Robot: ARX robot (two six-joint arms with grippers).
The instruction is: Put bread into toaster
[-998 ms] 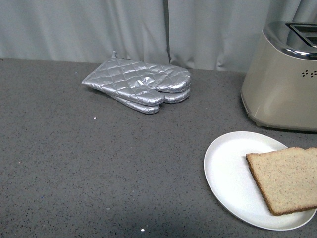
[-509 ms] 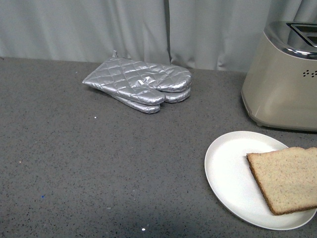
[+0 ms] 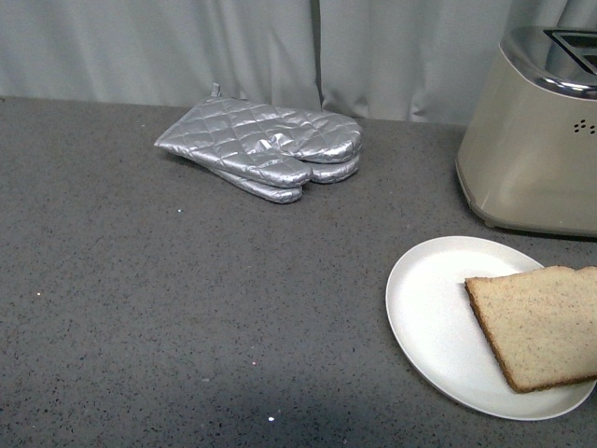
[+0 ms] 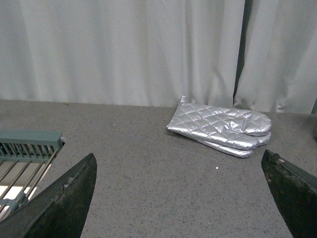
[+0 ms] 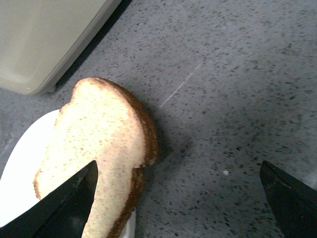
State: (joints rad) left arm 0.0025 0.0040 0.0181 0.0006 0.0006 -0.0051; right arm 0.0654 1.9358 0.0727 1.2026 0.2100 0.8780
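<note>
The bread [image 3: 541, 324], a flat wholemeal slice with a dark crust, lies on a white plate [image 3: 429, 308] at the front right; part of it overhangs the plate's rim. The beige toaster [image 3: 532, 140] stands behind the plate at the right, its chrome top and slots partly cut off. In the right wrist view the bread [image 5: 96, 148] lies under my open right gripper [image 5: 178, 198], near one finger, with the toaster [image 5: 44, 34] beyond it. My left gripper [image 4: 181, 198] is open and empty above bare counter. Neither gripper shows in the front view.
Two stacked silver quilted oven mitts [image 3: 266, 149] lie at the back centre, also in the left wrist view [image 4: 223, 129]. A grey curtain hangs behind the counter. A green rack [image 4: 25, 148] shows at the edge of the left wrist view.
The front view has shifted slightly: the mitts, plate, bread and toaster all sit a little higher in the picture. Nothing on the counter has moved.
</note>
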